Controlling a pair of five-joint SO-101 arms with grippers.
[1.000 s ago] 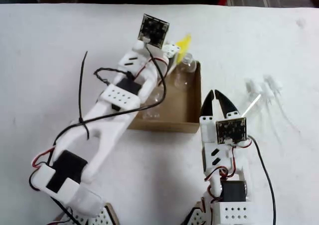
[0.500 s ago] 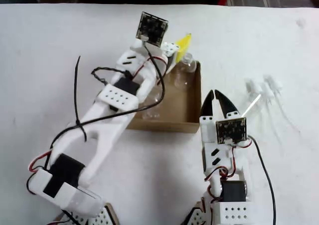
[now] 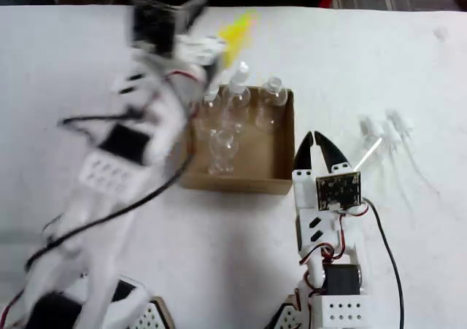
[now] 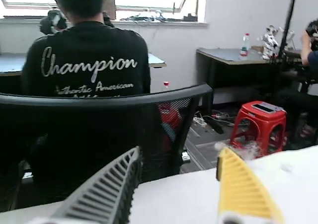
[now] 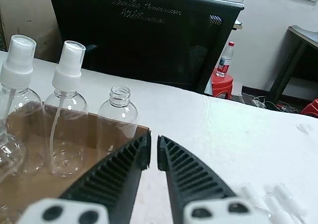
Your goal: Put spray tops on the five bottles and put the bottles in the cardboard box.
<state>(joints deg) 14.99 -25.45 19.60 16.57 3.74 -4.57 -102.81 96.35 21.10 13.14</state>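
The cardboard box (image 3: 241, 184) sits near the middle of the desk (image 3: 379, 52), closer to its far edge than to the near one. Bottles stand upright inside it. Along the box's far wall, the open bottle (image 3: 273, 95) stands in the right-hand corner with its neck bare, and just beside it is a capped bottle (image 3: 237, 84) with a white spray top on. A further clear bottle (image 3: 209, 104) stands next along that wall, though the left arm crosses it in the high view and its top is hard to make out there. The right wrist view shows two white-capped bottles beside the open one. Another bottle, the front bottle (image 3: 222, 145), stands alone nearer the box's near wall. The left gripper (image 4: 180, 157) is raised over the far edge of the desk, beyond the box, with its grey and yellow jaws spread wide and nothing between them. A black mesh chair (image 4: 99, 129) stands beyond the desk. The right gripper (image 3: 314, 136) lies low on the desk just beside the box's right wall, its black jaws drawn narrow with only a slit between the tips, gripping nothing. The loose spray tops (image 3: 373, 129) lie on the bare desk near that gripper, toward the right edge, apart from the box.
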